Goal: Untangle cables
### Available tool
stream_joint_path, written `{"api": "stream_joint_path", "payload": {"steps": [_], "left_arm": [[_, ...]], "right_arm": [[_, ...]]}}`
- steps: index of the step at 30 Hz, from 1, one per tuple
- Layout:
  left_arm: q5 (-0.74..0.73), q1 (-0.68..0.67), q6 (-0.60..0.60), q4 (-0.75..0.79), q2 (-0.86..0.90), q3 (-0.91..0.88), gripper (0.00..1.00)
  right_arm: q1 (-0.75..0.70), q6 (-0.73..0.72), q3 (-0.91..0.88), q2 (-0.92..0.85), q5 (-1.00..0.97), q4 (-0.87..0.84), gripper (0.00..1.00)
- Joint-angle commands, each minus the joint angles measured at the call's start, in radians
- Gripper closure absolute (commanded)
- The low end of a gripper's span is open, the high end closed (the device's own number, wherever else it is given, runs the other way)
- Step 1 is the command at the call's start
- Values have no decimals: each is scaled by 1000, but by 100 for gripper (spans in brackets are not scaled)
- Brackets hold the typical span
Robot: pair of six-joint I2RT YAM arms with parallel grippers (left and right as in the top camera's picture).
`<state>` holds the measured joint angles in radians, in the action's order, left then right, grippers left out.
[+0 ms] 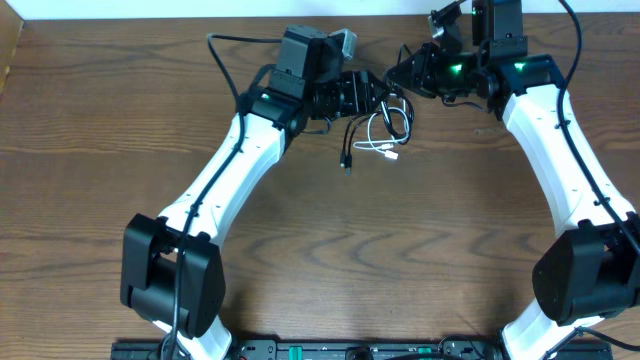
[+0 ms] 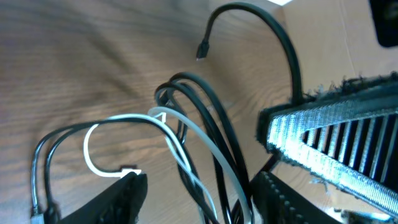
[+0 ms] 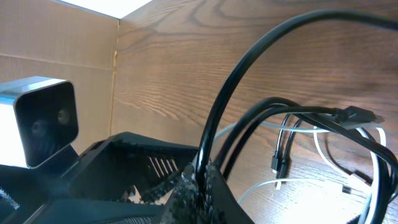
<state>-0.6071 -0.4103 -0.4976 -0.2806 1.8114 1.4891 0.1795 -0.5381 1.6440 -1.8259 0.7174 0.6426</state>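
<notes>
The black cable (image 1: 352, 135) and the white cable (image 1: 378, 143) hang tangled in loops above the table's back middle, between my two grippers. My left gripper (image 1: 368, 95) is open. In the left wrist view its fingers (image 2: 118, 199) stand on either side of several black cable (image 2: 211, 118) and white cable (image 2: 186, 130) strands without pinching them. My right gripper (image 1: 407, 72) is shut on the black cable, which rises in an arc (image 3: 249, 62) from between its fingertips (image 3: 205, 177). The white cable (image 3: 298, 183) hangs in the air beyond.
The left wrist camera block (image 3: 43, 121) sits close beside my right gripper. A cardboard wall (image 3: 56, 37) stands at the table's left edge. Thick black arm wires (image 1: 225, 60) run behind the left arm. Bare wooden tabletop (image 1: 400, 250) extends toward the front.
</notes>
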Motion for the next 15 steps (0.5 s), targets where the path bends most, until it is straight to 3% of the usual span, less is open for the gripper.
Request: {"api": "stream_joint_path", "payload": {"steps": [1,4,8,15], "left_arm": [[-9,-17,-46,47,47,20,43],[-10,-25,-84,80,77,20,51],[-9,-40,-92,85,123,20,92],[-11,-40,-33,52,141,20,93]], "right_arm": [[-12,-7,6,2,27,-3,99],[-16,-7,6,2,36,-3,99],[-27,-8,6,2,73,-33,99],[-137,-42,6,3,97,-76,99]]}}
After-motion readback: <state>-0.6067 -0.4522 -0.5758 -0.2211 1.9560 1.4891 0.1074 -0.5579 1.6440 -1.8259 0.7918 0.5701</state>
